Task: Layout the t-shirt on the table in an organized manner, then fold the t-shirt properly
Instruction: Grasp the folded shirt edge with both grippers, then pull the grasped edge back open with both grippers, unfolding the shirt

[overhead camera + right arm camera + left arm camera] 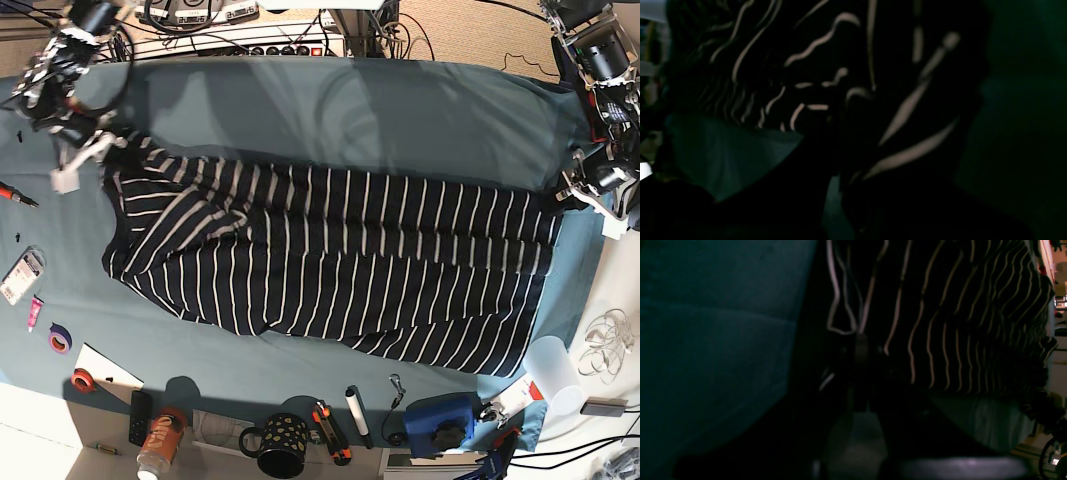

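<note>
Pinching opposite ends of the t-shirt (330,260), left gripper (572,192) and right gripper (98,150) stay clear of the mug (272,444).

Bare table (330,110) lies open toward twelve o'clock of the t-shirt (330,255); toward six, a mug (278,445), can (160,445) and marker (357,410) crowd the edge.
</note>
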